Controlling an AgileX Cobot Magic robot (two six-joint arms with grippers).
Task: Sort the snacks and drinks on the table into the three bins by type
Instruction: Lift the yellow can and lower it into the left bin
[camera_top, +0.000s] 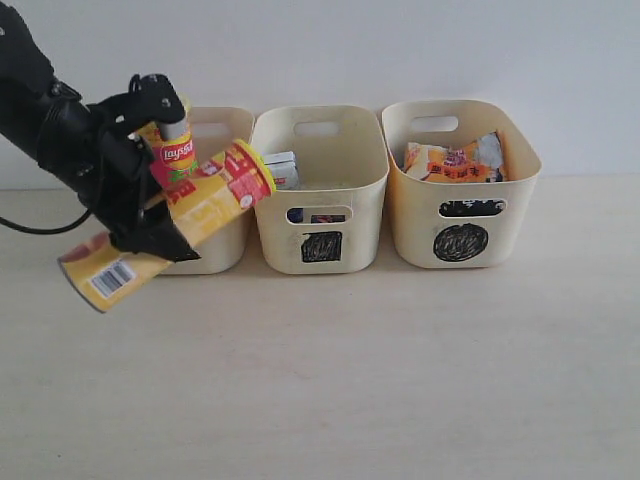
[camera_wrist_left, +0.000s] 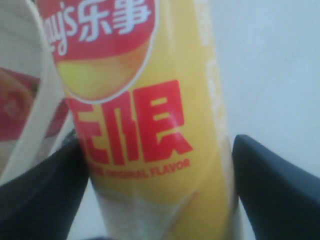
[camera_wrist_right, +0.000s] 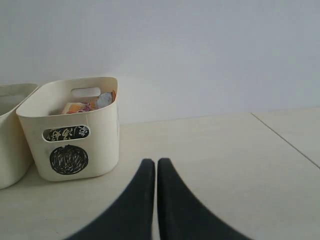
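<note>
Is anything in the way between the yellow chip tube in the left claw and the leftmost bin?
Partly: a pink-and-red chip tube stands in the leftmost cream plastic bin, behind the tilted yellow chip tube held by the left claw. Nothing else intervenes.

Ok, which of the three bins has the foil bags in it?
The circle-marked bin, rightmost in the exterior view. The square-marked middle bin shows a small carton; the left bin holds a pink chip tube.

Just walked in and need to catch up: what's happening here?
The left end effector holds the yellow chip tube tilted in the air at the left bin, where another tube already stands. A carton sits in the middle bin, foil bags in the right bin. The right end effector is shut and empty.
</note>
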